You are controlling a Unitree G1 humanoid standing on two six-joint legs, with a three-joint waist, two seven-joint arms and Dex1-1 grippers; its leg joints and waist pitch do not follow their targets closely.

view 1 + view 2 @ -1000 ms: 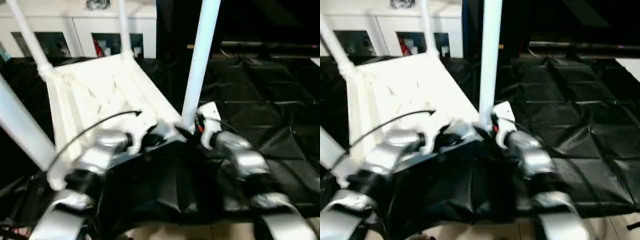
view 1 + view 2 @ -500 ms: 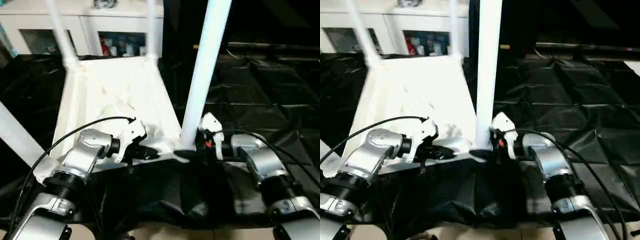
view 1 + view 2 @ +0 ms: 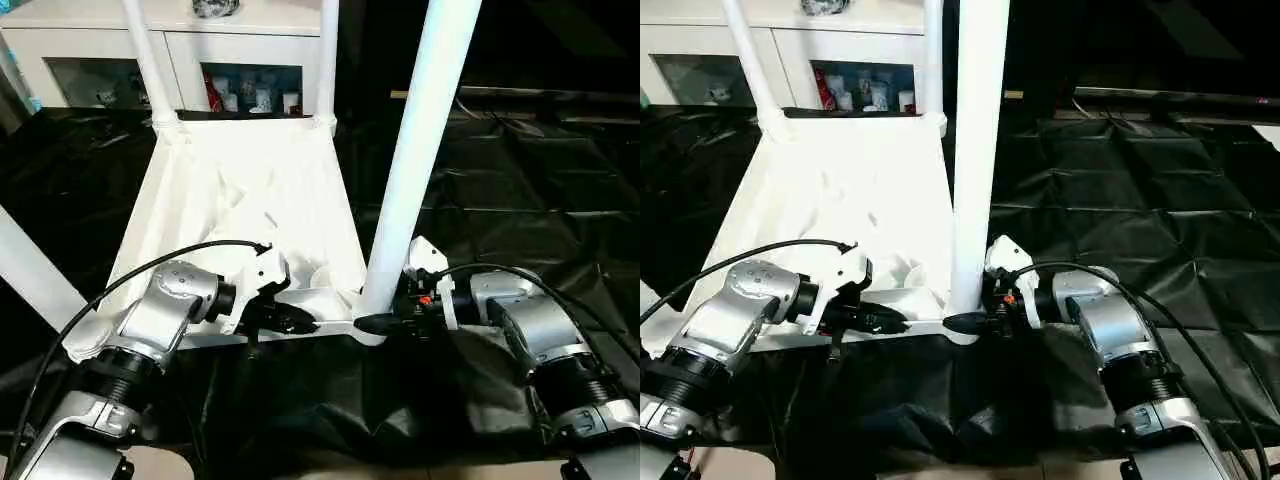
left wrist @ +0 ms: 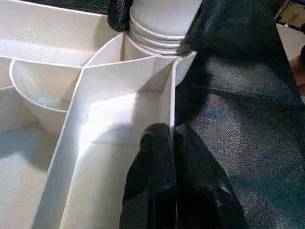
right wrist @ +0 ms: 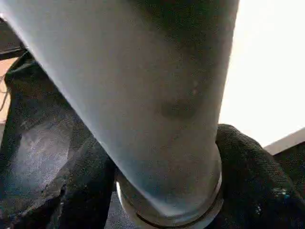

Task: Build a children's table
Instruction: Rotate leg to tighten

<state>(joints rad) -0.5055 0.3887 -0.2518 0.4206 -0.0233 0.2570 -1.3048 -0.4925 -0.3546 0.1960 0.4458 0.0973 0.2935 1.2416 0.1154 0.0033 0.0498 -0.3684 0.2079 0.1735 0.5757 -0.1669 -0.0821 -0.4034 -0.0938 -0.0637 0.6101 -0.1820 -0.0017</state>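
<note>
Behind, white cabinet (image 3: 200,50); black sheeting (image 3: 520,200) around.

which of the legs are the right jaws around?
The thick-looking near-right leg, standing in the corner socket closest to the robot's right gripper. The jaws flank its base; the other legs stand at the far corners and the near-left one.

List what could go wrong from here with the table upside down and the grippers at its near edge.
1. The right gripper straddles the base of the near leg; a sideways pull might tilt the leg in its socket.
2. The left gripper pinches only the tabletop's thin rim; it may slip off.
3. The black sheet is wrinkled, so the top could slide.
</note>
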